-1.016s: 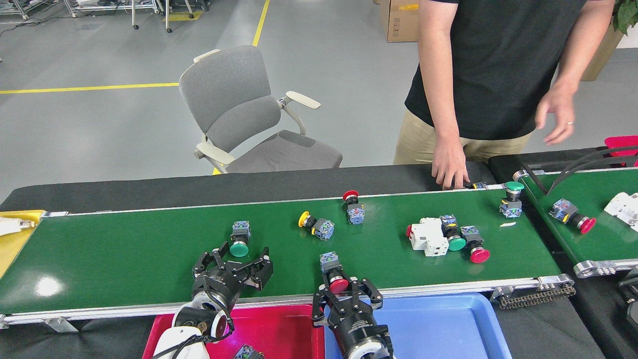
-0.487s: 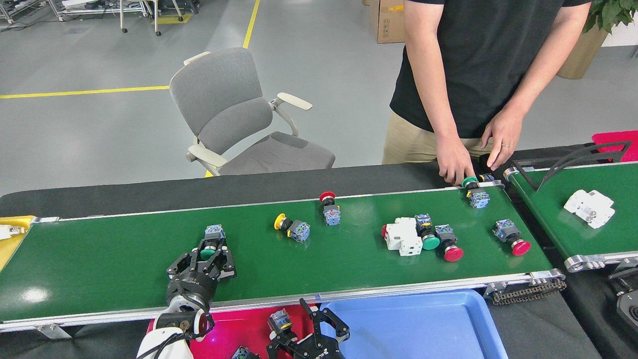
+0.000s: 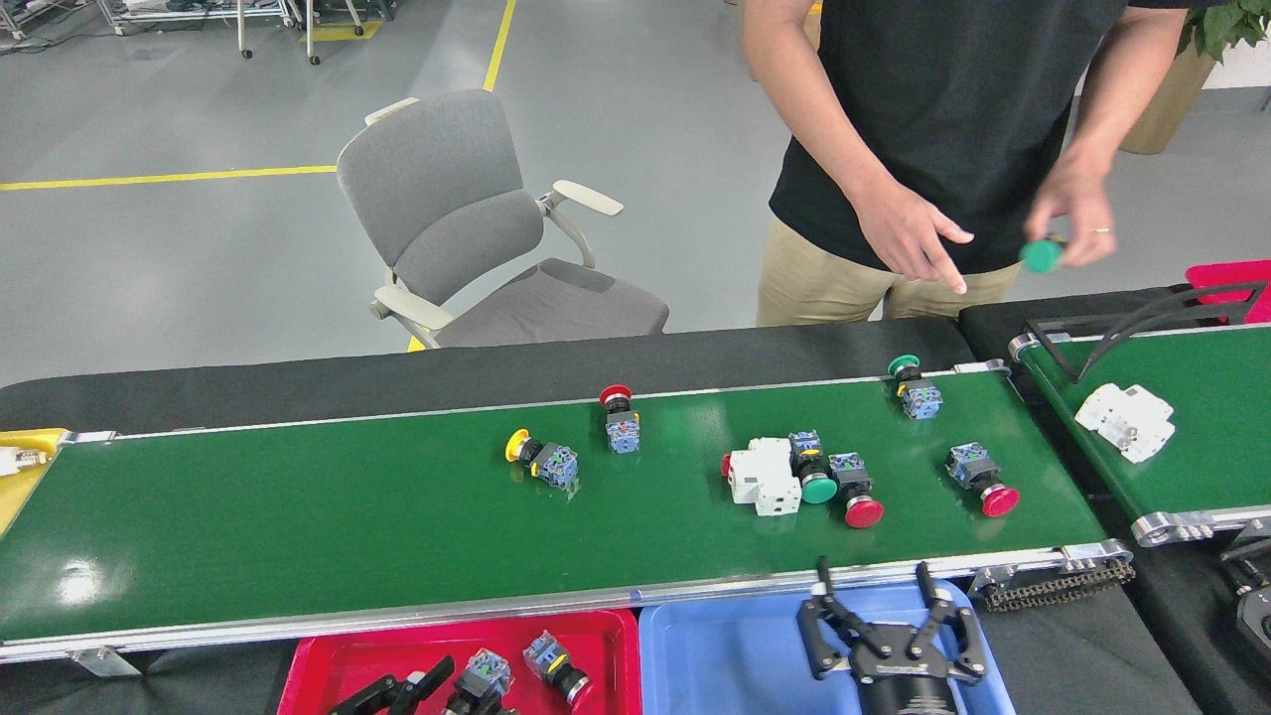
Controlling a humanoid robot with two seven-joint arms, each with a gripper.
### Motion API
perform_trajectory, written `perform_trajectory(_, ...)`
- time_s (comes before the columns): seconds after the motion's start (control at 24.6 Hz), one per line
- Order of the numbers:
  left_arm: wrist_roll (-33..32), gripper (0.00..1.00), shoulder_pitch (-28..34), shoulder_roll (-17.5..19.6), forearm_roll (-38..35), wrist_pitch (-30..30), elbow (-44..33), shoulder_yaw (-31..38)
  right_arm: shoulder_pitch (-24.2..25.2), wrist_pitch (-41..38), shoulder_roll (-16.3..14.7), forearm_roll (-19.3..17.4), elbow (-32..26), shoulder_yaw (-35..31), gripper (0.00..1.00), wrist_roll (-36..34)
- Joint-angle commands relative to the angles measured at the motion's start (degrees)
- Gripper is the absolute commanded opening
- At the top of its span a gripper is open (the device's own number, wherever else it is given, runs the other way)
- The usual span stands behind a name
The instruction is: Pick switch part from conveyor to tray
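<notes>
Two switch parts (image 3: 516, 675) already lie in the red tray (image 3: 606, 636), where the left claw (image 3: 397, 692) hovers, grip unclear, while the spread, empty right claw (image 3: 879, 606) faces the conveyor (image 3: 298, 516), probably next taking the red-capped switch (image 3: 854, 492).

I am looking into a factory-style workshop: a green conveyor (image 3: 298, 536) with aluminium rails crosses my view, grey floor (image 3: 199, 248) marked by yellow lines (image 3: 169, 177), wheeled racks (image 3: 268, 20), a cardboard box and an office chair (image 3: 477, 238) beyond.
</notes>
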Motion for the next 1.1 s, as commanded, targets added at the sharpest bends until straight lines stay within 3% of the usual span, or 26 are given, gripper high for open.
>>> perform_trajectory(0.0, 0.3, 1.0, -0.2, -0.2, 0.5, 0.2, -0.9, 2.0, -0.1, -1.4, -0.8, -1.2, -0.4, -0.3, 1.0, -0.2)
perform_trajectory(0.16, 0.4, 1.0, -2.6, -3.0, 0.6, 9.8, -0.9, 10.5, -1.3, -1.5, -1.0, -0.5, 0.1, 0.8, 1.0, 0.8)
perform_trajectory(0.32, 0.5, 1.0, -4.3, -3.0, 1.1, 17.3, -0.6, 14.5, -5.5, -1.2, -0.7, 2.3, 1.9, 6.3, 1.0, 7.3)
perform_trajectory(0.57, 0.2, 1.0, -6.5, -3.3, 1.0, 17.7, -0.6, 13.5, -13.5, -1.4, 0.9, 2.4, 9.9, 10.3, 1.0, 10.5)
perform_trajectory(0.73, -2.7, 1.0, -14.7, -3.4, 0.3, 19.8, 1.6, 8.3, -20.0, -1.3, 4.3, 2.4, 17.4, 11.9, 0.99, 10.9)
perform_trajectory(0.77, -4.8, 1.0, -16.6, -3.3, 0.3, 21.3, 2.4, 6.4, -21.1, -1.3, 4.9, 2.5, 18.9, 12.4, 0.94, 10.9)
perform_trajectory(0.81, -6.3, 1.0, -18.3, -3.3, 0.3, 22.8, 3.1, 4.5, -21.9, -1.4, 5.0, 2.4, 19.6, 12.8, 0.81, 10.9)
perform_trajectory(0.85, -7.6, 1.0, -20.0, -3.3, 0.3, 24.8, 4.5, 2.5, -22.5, -1.5, 4.8, 2.5, 20.0, 13.5, 0.61, 11.0)
perform_trajectory(0.93, -8.2, 1.0, -22.9, -3.3, 0.3, 29.1, 7.7, -0.6, -22.8, -1.6, 4.1, 2.6, 20.1, 15.6, 0.36, 11.6)
perform_trajectory(1.06, -8.2, 1.0, -27.0, -2.9, 0.3, 33.5, 13.8, -4.1, -23.1, -1.6, 3.5, 2.4, 20.0, 16.8, 0.15, 12.2)
